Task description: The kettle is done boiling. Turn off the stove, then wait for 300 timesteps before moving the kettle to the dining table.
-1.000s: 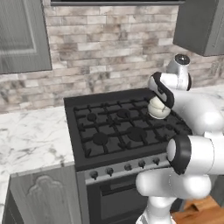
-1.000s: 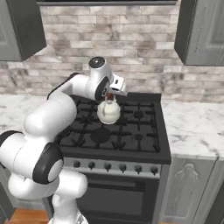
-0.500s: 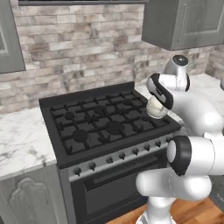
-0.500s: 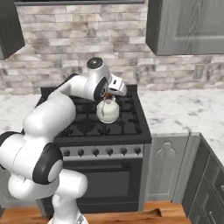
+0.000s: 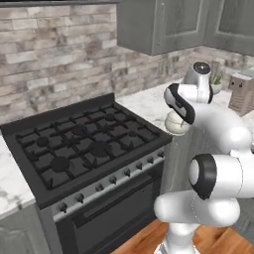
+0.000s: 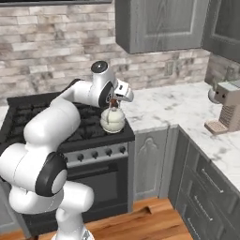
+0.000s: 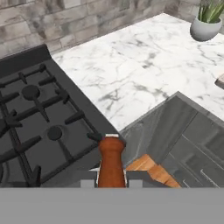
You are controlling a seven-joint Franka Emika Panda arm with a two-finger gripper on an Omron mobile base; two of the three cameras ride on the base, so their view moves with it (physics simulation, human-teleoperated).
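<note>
Glossy white rounded arm (image 6: 51, 126) segments with black joint bands and a grey-capped elbow.

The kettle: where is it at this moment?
The kettle hangs from the shut gripper by its handle, off the grates, above the stove's front right corner beside the marble counter in the right base view.

A white grey-veined marble countertop (image 6: 178, 105) runs to the right of the range and turns the corner, over grey lower cabinets (image 6: 151, 161) and a wood floor (image 6: 140, 218). A small potted plant (image 7: 209, 19) and a coffee machine (image 6: 226, 105) stand on it. Behind runs a brick backsplash (image 5: 54, 47), under grey upper cabinets (image 6: 159, 23).
</note>
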